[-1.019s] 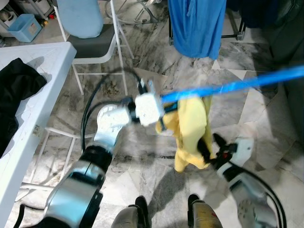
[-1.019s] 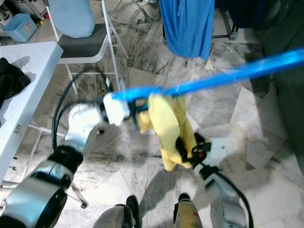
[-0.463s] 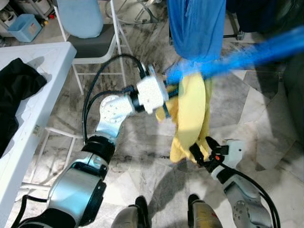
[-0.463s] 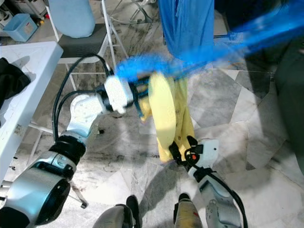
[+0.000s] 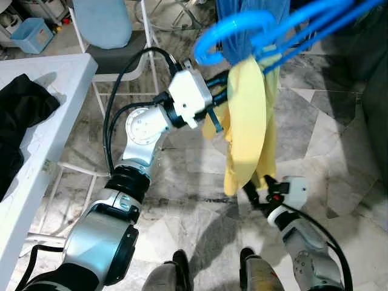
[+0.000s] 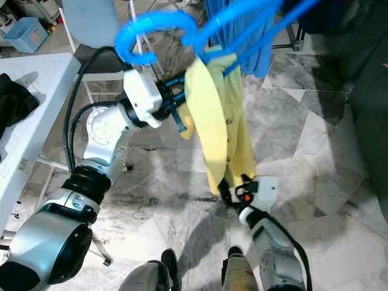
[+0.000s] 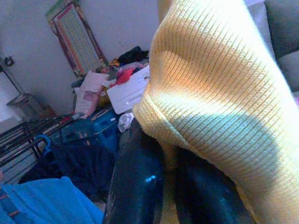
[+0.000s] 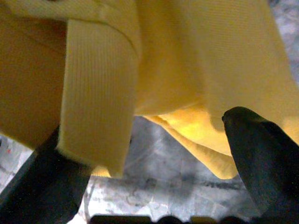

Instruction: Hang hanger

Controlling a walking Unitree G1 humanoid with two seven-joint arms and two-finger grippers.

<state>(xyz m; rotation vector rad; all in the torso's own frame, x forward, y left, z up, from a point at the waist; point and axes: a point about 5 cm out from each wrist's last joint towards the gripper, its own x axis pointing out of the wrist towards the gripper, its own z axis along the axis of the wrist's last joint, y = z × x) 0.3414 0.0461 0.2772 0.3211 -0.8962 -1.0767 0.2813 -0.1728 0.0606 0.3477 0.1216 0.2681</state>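
Note:
A blue plastic hanger (image 5: 285,27) is held high, its hook (image 5: 233,33) curling up before a hanging blue garment. A yellow knitted garment (image 5: 245,121) hangs from it, down to about knee height. My left gripper (image 5: 221,97) is raised and shut on the hanger at the garment's shoulder; in the left wrist view its fingers (image 7: 135,182) pinch yellow knit. My right gripper (image 5: 256,191) sits low at the hem, open. In the right wrist view the hem (image 8: 98,102) dangles between its spread fingertips (image 8: 261,149).
A white table (image 5: 54,79) with a black cloth (image 5: 24,109) stands at my left. Beyond it is a folding chair (image 5: 121,57) with a light blue cushion. A blue garment (image 6: 257,42) hangs at the back. Something dark and bulky (image 6: 370,91) stands at the right. The floor is marble.
My left arm has lifted the hanger, and its hook has swung up into view. The yellow garment has risen with it and hangs straighter. My right gripper has followed the hem inward.

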